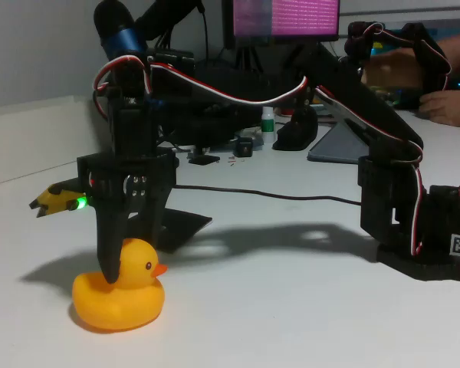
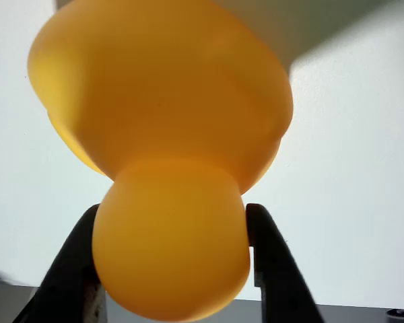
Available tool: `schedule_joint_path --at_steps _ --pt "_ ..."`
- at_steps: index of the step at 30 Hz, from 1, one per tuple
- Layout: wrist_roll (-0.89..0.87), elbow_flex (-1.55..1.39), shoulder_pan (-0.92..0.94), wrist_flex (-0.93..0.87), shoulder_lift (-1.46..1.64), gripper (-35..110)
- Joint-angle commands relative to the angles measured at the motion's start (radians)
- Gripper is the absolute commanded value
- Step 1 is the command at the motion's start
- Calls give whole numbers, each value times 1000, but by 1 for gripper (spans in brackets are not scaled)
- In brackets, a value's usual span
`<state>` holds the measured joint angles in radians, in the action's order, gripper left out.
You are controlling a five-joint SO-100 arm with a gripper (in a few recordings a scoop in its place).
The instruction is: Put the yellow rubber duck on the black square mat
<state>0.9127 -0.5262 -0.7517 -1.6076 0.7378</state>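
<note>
The gripper [image 2: 172,249] is closed against both sides of the head of the yellow rubber duck [image 1: 119,293], which sits on the white table [image 1: 291,307] just in front of the black square mat [image 1: 180,225].

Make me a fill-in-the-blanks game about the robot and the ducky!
1. The yellow rubber duck has an ______ beak.
2. In the wrist view the gripper has one finger on each side of the duck's ______.
3. In the fixed view the duck sits on the ______ table.
4. In the fixed view the black square mat lies ______ the duck.

Missing words: orange; head; white; behind
</note>
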Motion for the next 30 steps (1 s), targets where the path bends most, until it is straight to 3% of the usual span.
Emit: schedule_joint_path --at_steps 1,21,30 --pt "0 25 -21 -3 46 13" --pt "-2 23 2 -5 373 13" --pt "-2 21 158 -5 472 13"
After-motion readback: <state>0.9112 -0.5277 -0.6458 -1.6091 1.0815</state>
